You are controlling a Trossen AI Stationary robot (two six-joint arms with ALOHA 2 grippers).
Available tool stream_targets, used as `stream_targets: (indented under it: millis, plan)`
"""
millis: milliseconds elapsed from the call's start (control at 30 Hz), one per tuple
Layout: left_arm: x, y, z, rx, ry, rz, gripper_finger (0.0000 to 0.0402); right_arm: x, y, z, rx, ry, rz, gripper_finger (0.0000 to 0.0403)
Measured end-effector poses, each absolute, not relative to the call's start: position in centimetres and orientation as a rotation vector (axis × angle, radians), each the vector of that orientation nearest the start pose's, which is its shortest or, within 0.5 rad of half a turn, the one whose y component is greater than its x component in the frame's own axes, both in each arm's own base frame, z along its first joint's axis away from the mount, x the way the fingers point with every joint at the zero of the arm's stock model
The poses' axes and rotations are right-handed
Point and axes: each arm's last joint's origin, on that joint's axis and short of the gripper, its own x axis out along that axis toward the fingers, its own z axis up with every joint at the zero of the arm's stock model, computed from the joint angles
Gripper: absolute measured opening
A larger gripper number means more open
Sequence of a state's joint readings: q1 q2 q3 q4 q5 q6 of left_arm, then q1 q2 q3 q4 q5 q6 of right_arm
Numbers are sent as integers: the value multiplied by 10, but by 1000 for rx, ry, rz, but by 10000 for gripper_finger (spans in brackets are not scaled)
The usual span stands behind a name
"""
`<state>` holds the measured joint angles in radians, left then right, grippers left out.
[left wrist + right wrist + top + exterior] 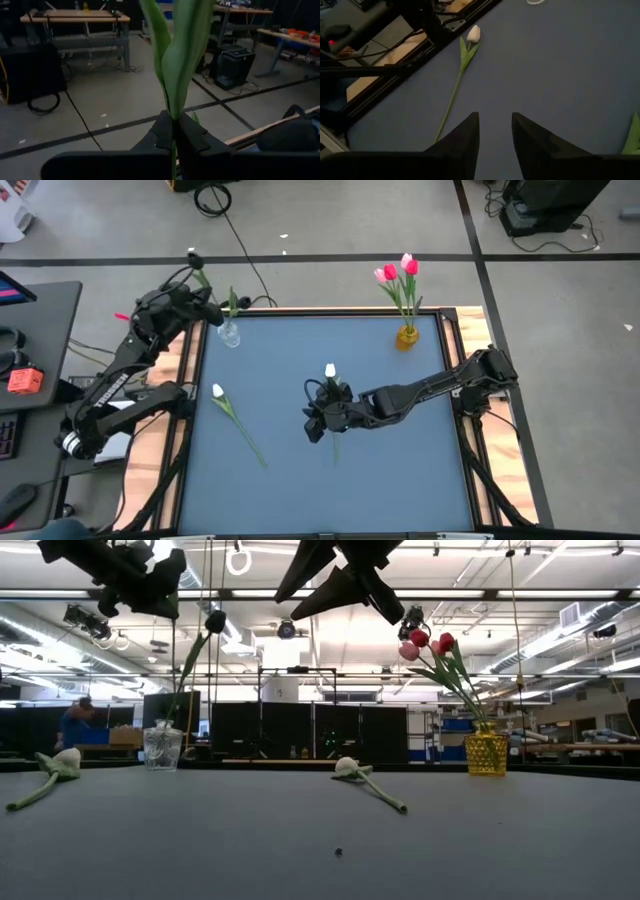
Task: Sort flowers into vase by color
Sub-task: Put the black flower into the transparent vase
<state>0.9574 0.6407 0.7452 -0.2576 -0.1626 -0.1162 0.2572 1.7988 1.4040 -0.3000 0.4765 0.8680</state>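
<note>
Two white tulips lie on the blue table (400,470), one (237,420) at the left, one (332,385) under our right gripper (316,423), whose fingers hang parted and empty. Farther back, our left gripper (173,142) pinches a dark-budded flower (200,650) by its stem over the clear vase (230,335). We should keep that stem upright and centred over the mouth, well away from the yellow vase (406,336) of pink and red blooms.

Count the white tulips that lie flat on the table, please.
2. One white tulip lies near the table's left side, also seen at. The other white tulip lies at mid-table, its stem partly hidden under the right arm.
</note>
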Motion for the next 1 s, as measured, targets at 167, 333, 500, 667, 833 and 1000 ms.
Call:
stream_targets:
  millis: [167,333,500,667,833,1000]
  plan:
    - [80,112,328,-193,112,1139,5,391,89,262,584,507,-470,123]
    - [81,96,332,-194,74,1163,3,391,89,262,585,507,-470,123]
    - [83,76,329,-217,86,1160,3,392,87,262,582,504,-472,123]
    - [102,64,306,-254,36,1124,3,395,80,264,582,487,-472,123]
    - [117,56,277,-199,-15,1185,3,396,77,264,593,484,-466,123]
    - [116,60,268,-150,8,1260,3,395,78,263,603,500,-461,123]
